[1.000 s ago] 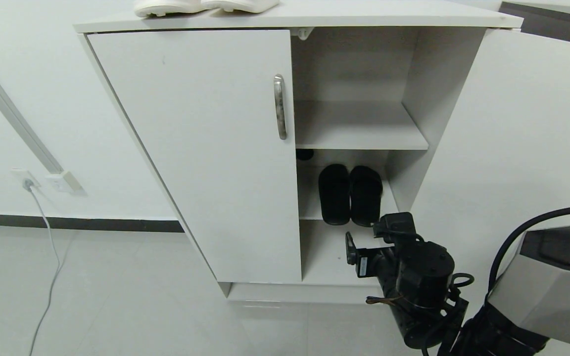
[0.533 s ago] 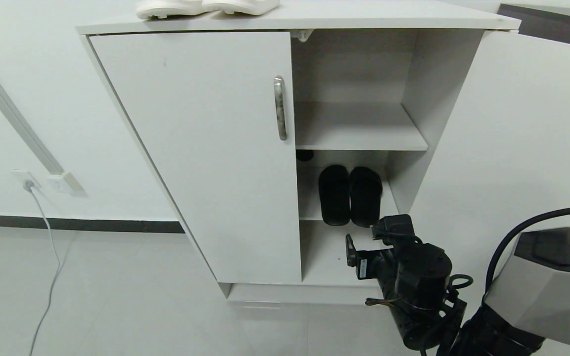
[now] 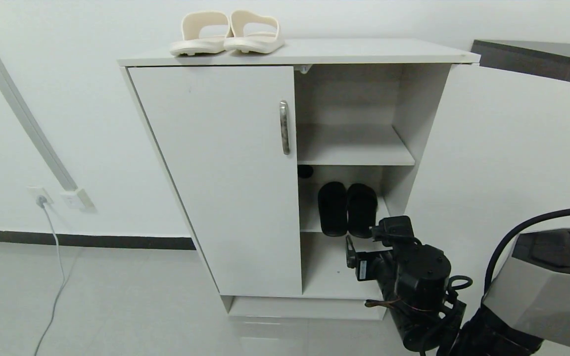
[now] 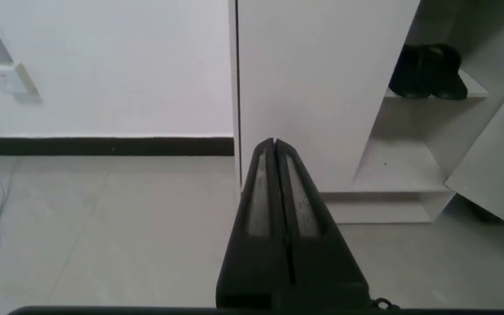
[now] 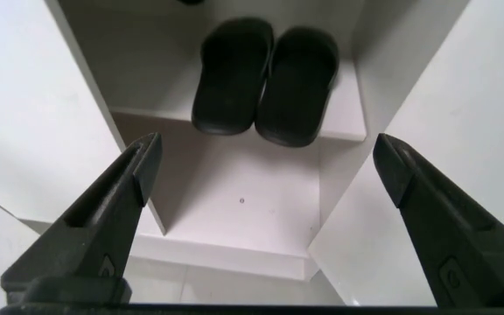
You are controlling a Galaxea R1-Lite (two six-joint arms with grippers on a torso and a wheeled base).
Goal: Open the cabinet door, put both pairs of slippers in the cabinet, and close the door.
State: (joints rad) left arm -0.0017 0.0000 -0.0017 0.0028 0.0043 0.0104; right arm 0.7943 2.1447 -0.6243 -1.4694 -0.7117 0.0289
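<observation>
The white cabinet [image 3: 295,52] stands against the wall with its right door [image 3: 502,163] swung wide open and its left door [image 3: 225,173] shut, the metal handle [image 3: 284,127] upright along that door's inner edge. The cream slippers [image 3: 228,33] sit side by side on top of the cabinet, towards its left end, their soles just over the front edge. The black slippers [image 3: 347,208] lie together on the middle shelf [image 3: 309,225], inside the open right half, toes pointing in; the upper shelf [image 3: 354,146] is above them and the bottom shelf [image 3: 334,269] below. A small dark shape sits further back on the middle shelf, next to the left door's edge; I cannot make out what it is.

The right gripper [image 5: 268,149] hangs just outside the open half, level with the lower compartment and a little below the black slippers; its fingers [image 5: 116,206] are spread wide apart with nothing between them. The left gripper [image 4: 274,175] is held low over the floor [image 3: 117,306], short of the closed door; its two fingers are pressed flat together and hold nothing.

On the wall to the left there is a wall socket [image 3: 41,198]; a cable [image 3: 55,277] trails from it down to the floor.
</observation>
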